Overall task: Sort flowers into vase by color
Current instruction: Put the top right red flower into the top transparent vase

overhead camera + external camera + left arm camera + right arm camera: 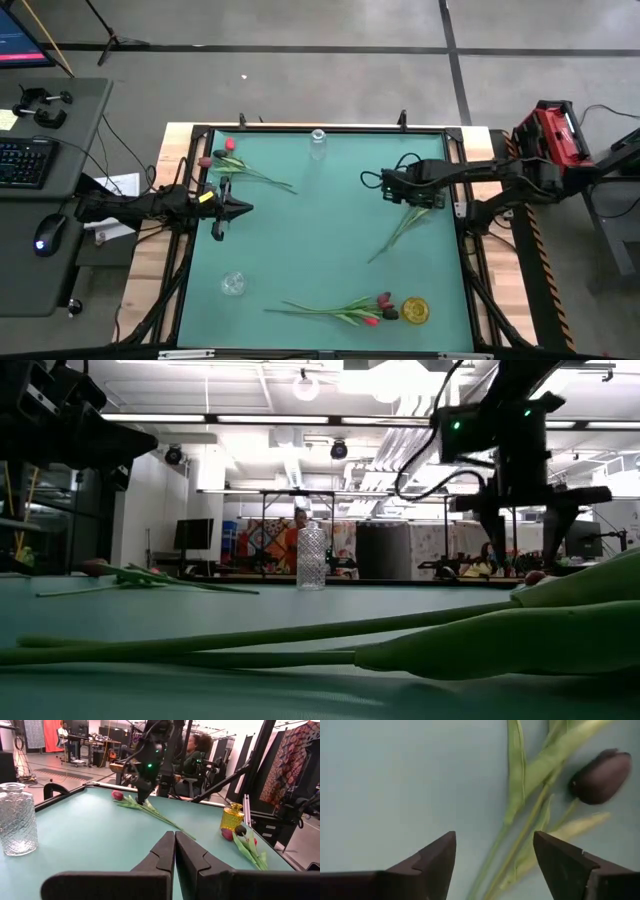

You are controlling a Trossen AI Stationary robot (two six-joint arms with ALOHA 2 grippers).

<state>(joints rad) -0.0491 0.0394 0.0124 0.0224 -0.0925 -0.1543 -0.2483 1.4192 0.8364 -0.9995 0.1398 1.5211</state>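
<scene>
The teal table [300, 240] carries everything, and not one flower stands in a vase, so by my read the sorting has barely begun.

Largest on the mat are the flowers. A bunch of red and dark tulips [345, 311] lies along the near edge, heads just beside a small amber vase [414, 311]. A second bunch [245, 170] lies at the far left, with a red head at the corner. A third bunch sprawls on the right half, stems running toward the middle.

Two clear glass vases are empty: one at the far edge [318, 140], one near the front left [233, 284].

Now the arms. The right gripper [495, 852] hangs directly over that third bunch's stems, fingers spread wide with a maroon head [601, 776] just off to one side and nothing pinched. It looks lined up for a descent onto the stems. The left gripper [175, 851] waits at the table's left side with its fingers pressed together, holding nothing.

Every flower is left to place.
</scene>
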